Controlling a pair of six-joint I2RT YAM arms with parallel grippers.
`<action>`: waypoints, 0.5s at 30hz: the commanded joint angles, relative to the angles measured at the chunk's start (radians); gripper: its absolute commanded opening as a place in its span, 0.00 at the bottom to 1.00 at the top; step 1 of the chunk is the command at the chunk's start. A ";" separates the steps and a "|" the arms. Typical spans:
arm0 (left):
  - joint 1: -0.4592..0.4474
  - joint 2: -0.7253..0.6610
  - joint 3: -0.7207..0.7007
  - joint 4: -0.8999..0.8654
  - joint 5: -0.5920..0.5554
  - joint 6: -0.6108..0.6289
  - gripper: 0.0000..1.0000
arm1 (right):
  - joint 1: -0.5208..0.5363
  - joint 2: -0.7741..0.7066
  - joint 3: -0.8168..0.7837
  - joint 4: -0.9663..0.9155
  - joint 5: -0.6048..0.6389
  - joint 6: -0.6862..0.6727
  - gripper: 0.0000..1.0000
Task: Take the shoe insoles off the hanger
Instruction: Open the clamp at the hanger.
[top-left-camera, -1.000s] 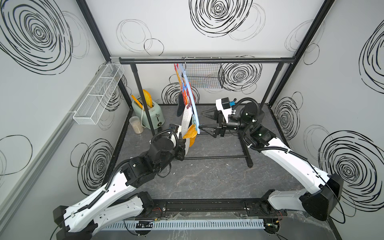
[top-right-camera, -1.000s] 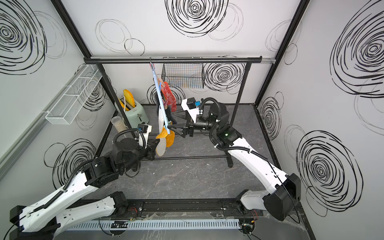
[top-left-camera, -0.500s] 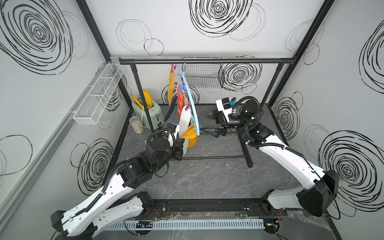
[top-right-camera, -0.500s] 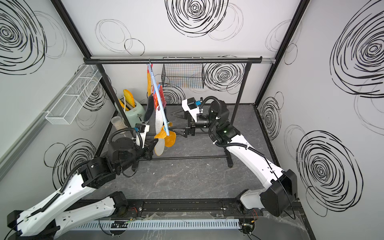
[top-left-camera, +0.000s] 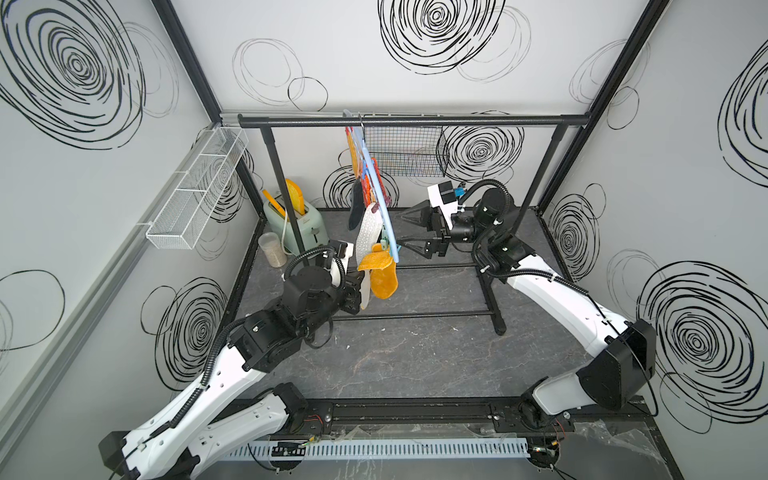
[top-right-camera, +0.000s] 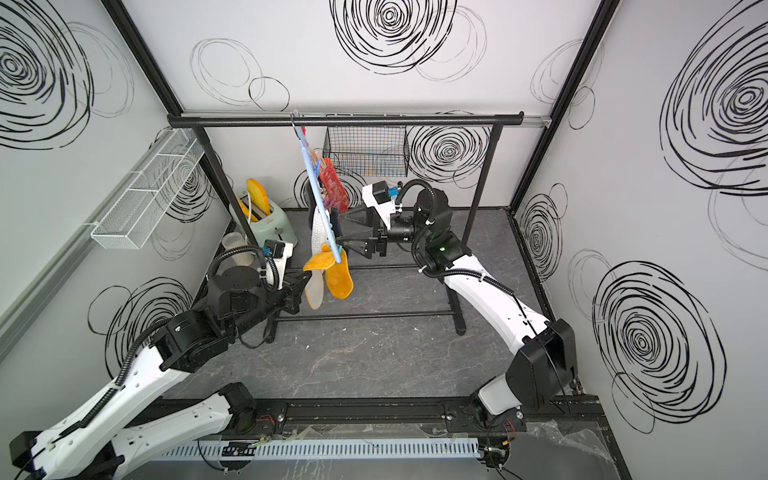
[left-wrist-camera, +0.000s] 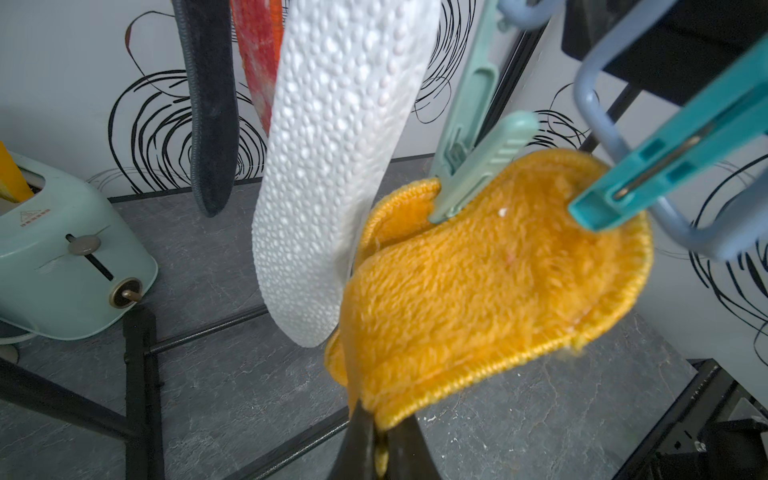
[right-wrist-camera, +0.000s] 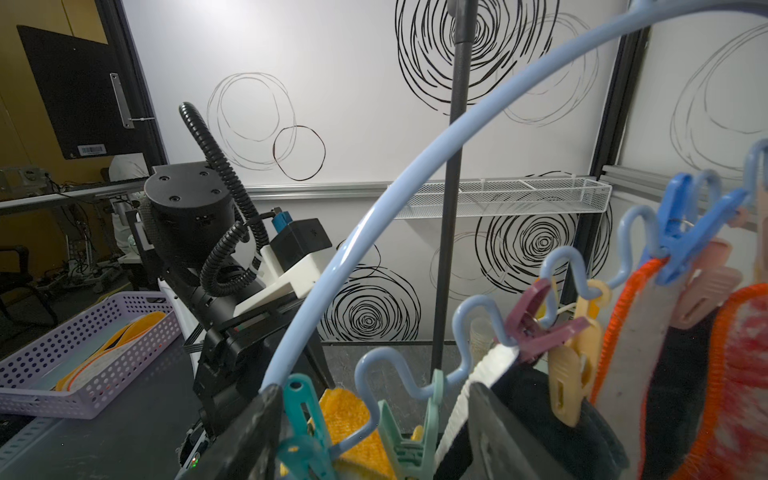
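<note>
**Fuzzy orange insole** (left-wrist-camera: 478, 291), bent over beneath a mint peg (left-wrist-camera: 473, 166) and a teal peg (left-wrist-camera: 665, 166) at the low end of the pale blue hanger (top-left-camera: 376, 195). The hanger hung tilted from the black rack bar (top-left-camera: 415, 121). The left gripper (left-wrist-camera: 379, 444) was pinched closed on the insole's lower edge.

Next along the hanger were a white dimpled insole (left-wrist-camera: 332, 166), a dark grey insole (left-wrist-camera: 210, 104) and a red-mottled insole (top-right-camera: 332, 189).

The right gripper (top-left-camera: 400, 227) stood with its jaws wide apart, holding nothing. It stood just to the right of the hanger's low end, with neither peg between its fingers.

**Containers.** The mint toaster (top-left-camera: 305, 228) held yellow-orange slabs (top-left-camera: 296, 195) in its slots. The lilac tray (right-wrist-camera: 104, 374), beside the left arm's base, held loose insoles (right-wrist-camera: 120, 336) edged in orange and yellow. The contents of the black mesh basket (top-left-camera: 405, 151), behind the bar, could not be made out. A white wire basket (top-left-camera: 195, 195) was fixed to the side wall.
</note>
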 joint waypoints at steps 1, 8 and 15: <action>0.018 -0.004 0.039 0.042 0.035 0.016 0.12 | -0.007 0.008 0.022 0.058 0.002 0.019 0.71; 0.028 0.004 0.064 0.032 0.036 0.032 0.11 | -0.007 0.009 0.019 0.068 0.036 0.056 0.72; 0.030 0.022 0.153 -0.021 -0.004 0.072 0.11 | -0.016 -0.092 -0.023 -0.025 0.267 0.124 0.78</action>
